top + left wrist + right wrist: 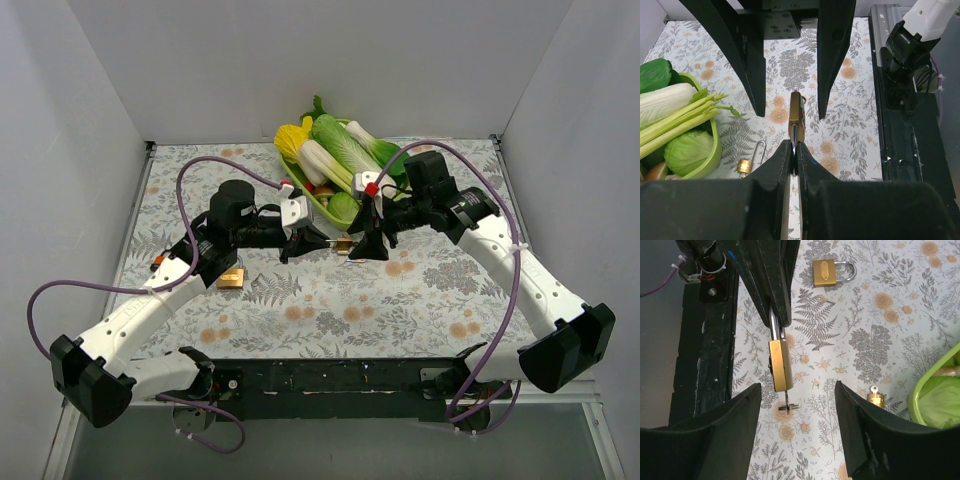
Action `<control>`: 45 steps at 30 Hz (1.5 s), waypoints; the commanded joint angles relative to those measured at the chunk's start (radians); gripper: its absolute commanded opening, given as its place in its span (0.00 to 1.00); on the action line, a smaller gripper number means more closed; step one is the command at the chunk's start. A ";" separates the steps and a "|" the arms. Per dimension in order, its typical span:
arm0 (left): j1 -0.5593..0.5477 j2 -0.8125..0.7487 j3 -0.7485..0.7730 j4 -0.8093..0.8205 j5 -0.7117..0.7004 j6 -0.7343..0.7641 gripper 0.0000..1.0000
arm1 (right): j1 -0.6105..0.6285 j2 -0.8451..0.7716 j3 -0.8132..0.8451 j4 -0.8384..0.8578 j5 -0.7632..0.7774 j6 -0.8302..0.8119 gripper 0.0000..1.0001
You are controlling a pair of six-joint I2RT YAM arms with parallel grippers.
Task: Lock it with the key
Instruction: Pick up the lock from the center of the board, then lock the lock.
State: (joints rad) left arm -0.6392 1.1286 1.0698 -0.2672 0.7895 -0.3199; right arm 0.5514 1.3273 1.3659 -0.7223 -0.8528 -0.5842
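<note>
Left gripper (795, 150): jaws closed on shackle of brass padlock (780, 365), held above tabletop (400, 300) centre, toward far edge. Key (788, 405) sits in padlock keyway, facing right gripper (797, 386). Right gripper: jaws open wide, either side of key, not touching. Second padlock (828, 272) lies flat nearer left edge. Small padlock (746, 164) just beside green basket (716, 142).

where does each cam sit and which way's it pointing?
Top external: above and behind the robot, looking down on the table; left arm, right arm whole.
Left wrist: faces rightward past the left gripper, shut on the brass padlock, toward the open right gripper.
Right wrist: faces leftward, own open jaws low in frame, left gripper opposite.
Shared: held padlock in all three; both wrist views catch the green tray.
</note>
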 commanded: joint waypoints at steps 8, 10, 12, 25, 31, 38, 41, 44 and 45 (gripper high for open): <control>-0.004 -0.001 0.053 0.037 0.050 -0.044 0.00 | 0.058 -0.022 -0.007 0.075 -0.009 0.021 0.43; -0.005 -0.001 0.055 0.037 0.047 -0.045 0.00 | 0.067 -0.023 -0.007 0.080 -0.008 0.021 0.32; -0.004 -0.001 0.055 0.037 0.047 -0.044 0.00 | 0.077 -0.022 -0.008 0.081 0.001 0.021 0.23; -0.004 -0.010 0.085 -0.214 -0.010 0.019 0.17 | 0.084 -0.033 -0.028 0.135 0.051 0.084 0.01; -0.004 -0.010 0.079 -0.205 -0.041 0.024 0.18 | 0.085 -0.036 -0.033 0.132 0.051 0.073 0.01; -0.004 -0.007 0.076 -0.205 -0.042 0.024 0.22 | 0.085 -0.043 -0.036 0.133 0.044 0.072 0.01; -0.004 -0.001 0.075 -0.204 -0.042 0.030 0.23 | 0.084 -0.050 -0.040 0.133 0.043 0.070 0.01; -0.004 0.005 0.079 -0.199 -0.035 0.039 0.22 | 0.085 -0.051 -0.045 0.135 0.035 0.072 0.01; -0.004 0.008 0.081 -0.199 -0.032 0.039 0.21 | 0.085 -0.050 -0.047 0.135 0.034 0.072 0.01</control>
State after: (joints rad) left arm -0.6380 1.1484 1.1465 -0.4534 0.7467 -0.2985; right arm 0.6380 1.3159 1.3251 -0.6376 -0.7986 -0.5186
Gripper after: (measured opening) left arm 0.224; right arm 0.167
